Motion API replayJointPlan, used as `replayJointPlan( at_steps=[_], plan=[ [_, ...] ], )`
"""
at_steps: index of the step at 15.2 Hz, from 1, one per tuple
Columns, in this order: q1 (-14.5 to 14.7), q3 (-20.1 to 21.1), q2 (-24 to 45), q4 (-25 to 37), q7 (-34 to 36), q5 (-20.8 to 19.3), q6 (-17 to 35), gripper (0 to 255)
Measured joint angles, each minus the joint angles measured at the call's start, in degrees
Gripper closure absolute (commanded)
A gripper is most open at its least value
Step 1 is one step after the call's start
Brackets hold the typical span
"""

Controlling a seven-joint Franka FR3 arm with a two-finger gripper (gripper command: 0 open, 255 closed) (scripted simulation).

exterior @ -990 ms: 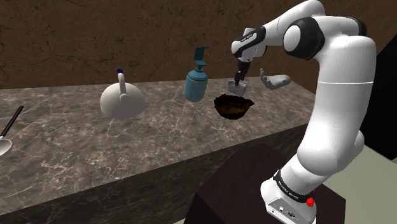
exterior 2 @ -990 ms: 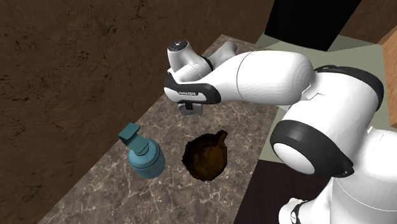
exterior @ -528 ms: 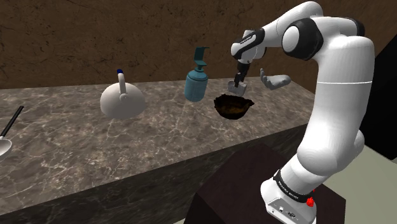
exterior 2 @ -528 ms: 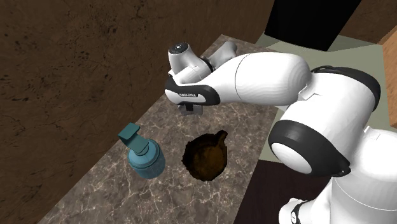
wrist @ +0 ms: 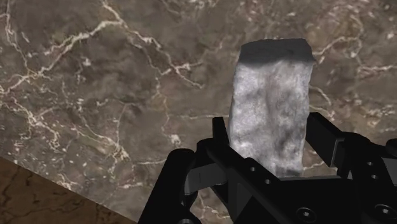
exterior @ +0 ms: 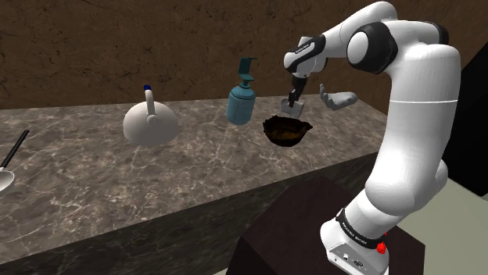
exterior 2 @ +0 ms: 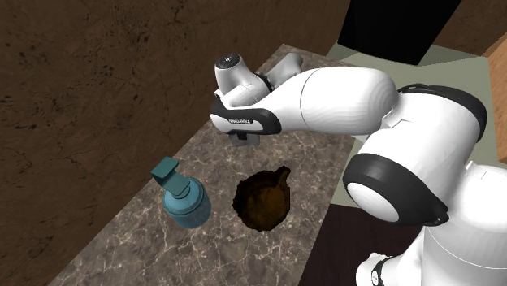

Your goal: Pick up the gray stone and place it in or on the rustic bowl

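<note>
Hardly anything has moved: tool [wrist: 272,132] clasps a rough, pale-gray, blocky stone [wrist: 273,89] near the dark bowl [exterior: 286,130].

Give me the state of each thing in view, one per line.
hand, shut on the gray stone.
gray stone, held on the counter.
bowl, upright on the counter, empty.
soap dispenser, upright on the counter.
white kettle, upright on the counter.
</note>
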Motion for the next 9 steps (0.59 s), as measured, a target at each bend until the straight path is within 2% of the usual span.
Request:
replayJointPlan(
  at_steps=[9],
  plan=[
    [0.2,-0.4,-1.6,1.3,0.0,-0.6,-3.0,255]
  ],
)
